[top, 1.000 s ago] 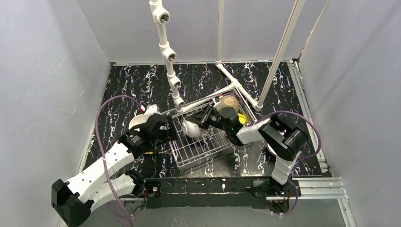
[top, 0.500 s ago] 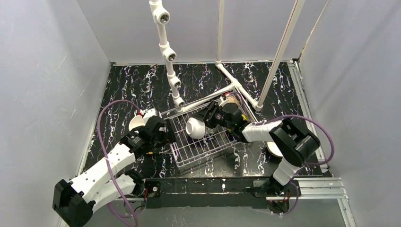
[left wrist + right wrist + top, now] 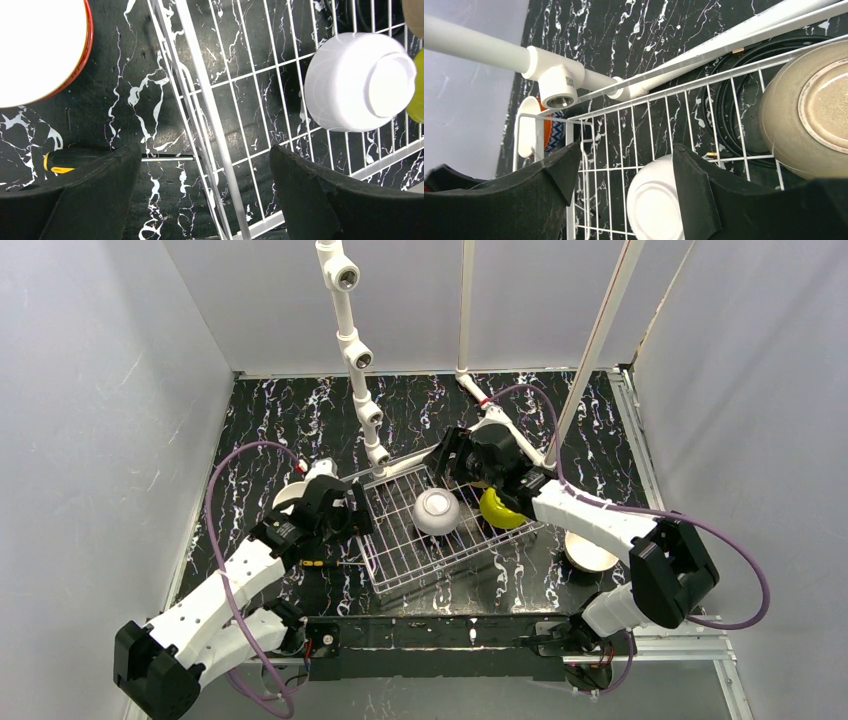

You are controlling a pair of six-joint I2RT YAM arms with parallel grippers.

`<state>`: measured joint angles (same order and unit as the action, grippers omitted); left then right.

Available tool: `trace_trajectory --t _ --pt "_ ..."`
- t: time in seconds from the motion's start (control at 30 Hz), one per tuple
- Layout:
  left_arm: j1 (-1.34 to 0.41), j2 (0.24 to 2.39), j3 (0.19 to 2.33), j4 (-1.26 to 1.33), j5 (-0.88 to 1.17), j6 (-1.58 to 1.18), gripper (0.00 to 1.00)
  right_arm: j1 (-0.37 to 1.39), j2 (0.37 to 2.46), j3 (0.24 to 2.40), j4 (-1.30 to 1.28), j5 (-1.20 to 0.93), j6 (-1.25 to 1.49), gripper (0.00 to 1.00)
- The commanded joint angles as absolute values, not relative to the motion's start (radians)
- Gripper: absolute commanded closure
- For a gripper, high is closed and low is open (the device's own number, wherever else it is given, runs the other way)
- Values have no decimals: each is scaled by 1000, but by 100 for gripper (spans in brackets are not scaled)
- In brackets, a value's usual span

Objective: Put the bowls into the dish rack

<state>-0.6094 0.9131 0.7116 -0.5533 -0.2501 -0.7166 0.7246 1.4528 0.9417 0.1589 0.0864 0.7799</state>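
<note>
The dish rack (image 3: pixel 410 575) sits mid-table. A white bowl (image 3: pixel 437 511) lies upside down in it, with a yellow-green bowl (image 3: pixel 500 510) to its right. A tan bowl (image 3: pixel 814 110) rests in the rack's far corner. My right gripper (image 3: pixel 450 455) hangs open above the rack's far edge; in its wrist view the white bowl (image 3: pixel 654 205) lies below the right gripper (image 3: pixel 626 150), untouched. My left gripper (image 3: pixel 205 160) is open and straddles the rack's left rim (image 3: pixel 200 100). An orange bowl (image 3: pixel 35 50) stands on the table beside it. Another beige bowl (image 3: pixel 590 552) sits right of the rack.
A white pipe frame (image 3: pixel 360 355) rises behind the rack, its base pipe (image 3: pixel 724 37) running along the far edge. A yellow-handled screwdriver (image 3: pixel 75 159) lies left of the rack. A blue-and-white patterned bowl (image 3: pixel 555 132) shows by the orange one. Grey walls enclose the table.
My right gripper opened, let go of the white bowl and drew back toward the rack's far edge. The bowl now lies upside down in the rack. The left arm barely moved.
</note>
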Motion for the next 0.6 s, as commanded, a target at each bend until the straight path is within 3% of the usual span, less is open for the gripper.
trace_trajectory --t 0.0,0.1,0.3,0.57 --pt "-592 906 769 -565 -245 -672 2 783 1423 1007 -15 158 621 24" --pt "-583 907 794 -570 -245 -664 2 877 1450 1058 -142 199 627 25" --pt "-564 890 823 -593 -276 -667 2 1049 1486 1105 -409 523 819 30" --pt "-517 888 825 -625 -368 -661 2 1086 1549 1084 -372 590 848 30"
